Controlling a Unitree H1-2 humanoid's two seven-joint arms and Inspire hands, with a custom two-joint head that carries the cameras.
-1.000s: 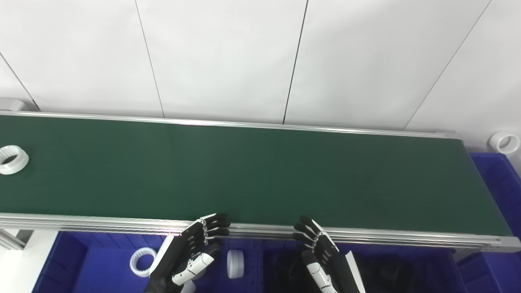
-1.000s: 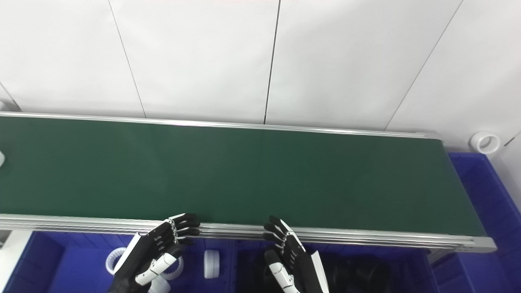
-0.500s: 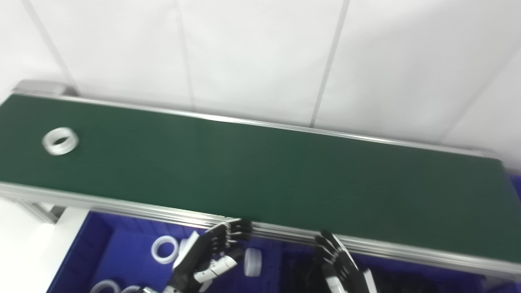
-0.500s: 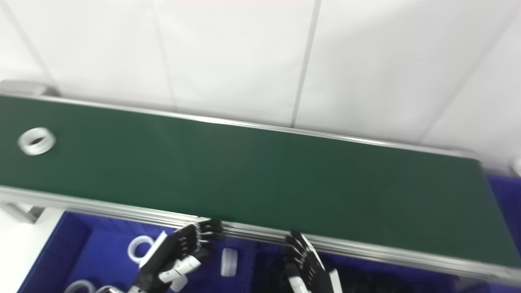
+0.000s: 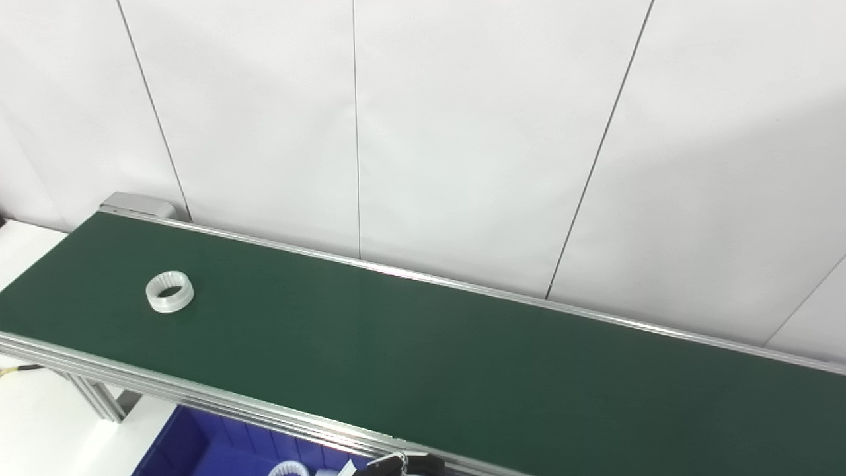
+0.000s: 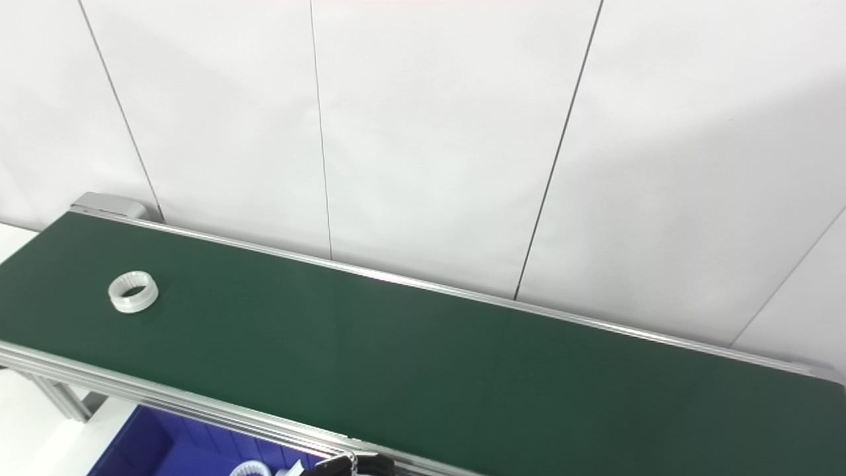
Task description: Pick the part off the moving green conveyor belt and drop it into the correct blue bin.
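White ring part [image 5: 170, 291] on green belt [image 5: 462, 363], far left. Left robot hand [image 5: 403, 465] barely visible; grip state unclear.

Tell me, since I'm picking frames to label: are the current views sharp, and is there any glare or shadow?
Left eye view: sharp; the white ring on the green belt is crisp, with a small bright glint on the far rail. Right eye view: equally sharp; a soft shadow darkens the wall at upper right.
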